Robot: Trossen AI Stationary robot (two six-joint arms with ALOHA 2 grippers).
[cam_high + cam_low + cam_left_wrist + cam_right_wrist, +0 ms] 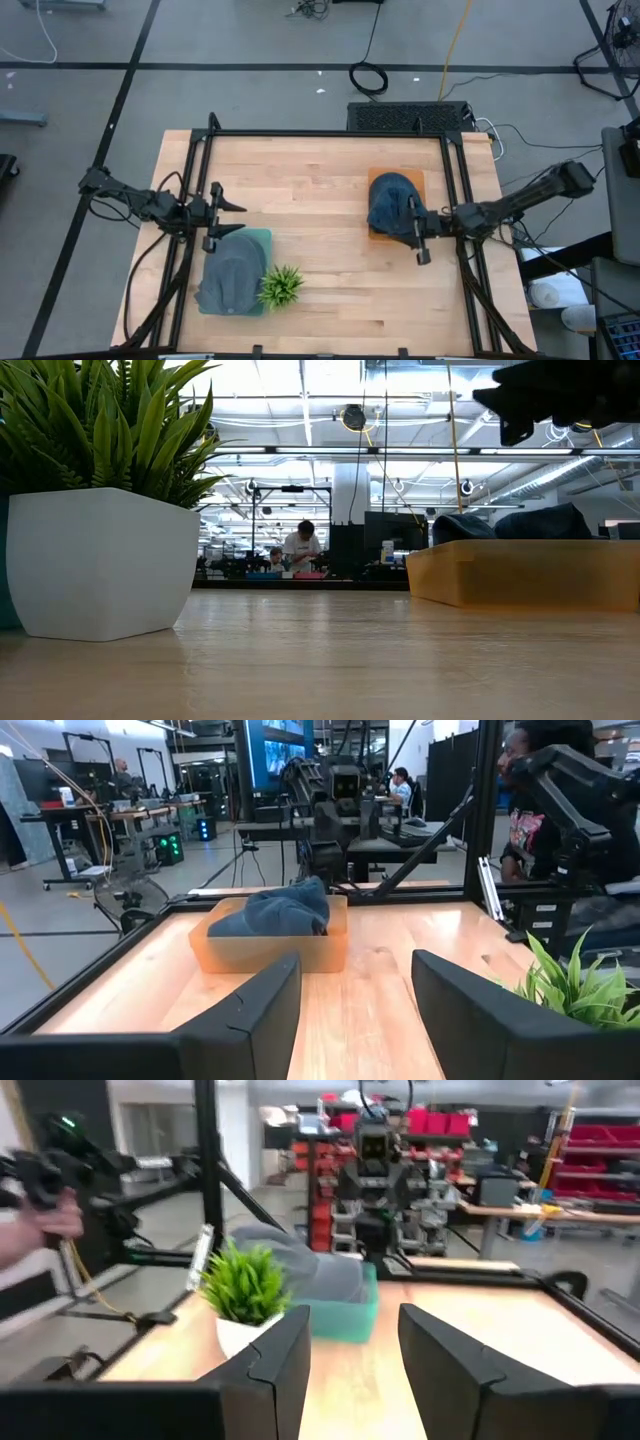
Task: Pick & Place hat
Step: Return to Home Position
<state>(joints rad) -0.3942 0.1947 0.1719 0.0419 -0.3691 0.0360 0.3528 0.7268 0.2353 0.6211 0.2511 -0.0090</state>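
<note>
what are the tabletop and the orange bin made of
Tabletop: wood, apparently light strips joined edge to edge, since the seams show, with a smooth, faintly glossy finish. Orange bin: probably translucent plastic, since its wall seems to glow with light.

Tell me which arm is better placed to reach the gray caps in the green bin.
Left, likely. The left tool hangs beside the green bin and gray caps; the right tool is across the table, over the orange bin.
</note>
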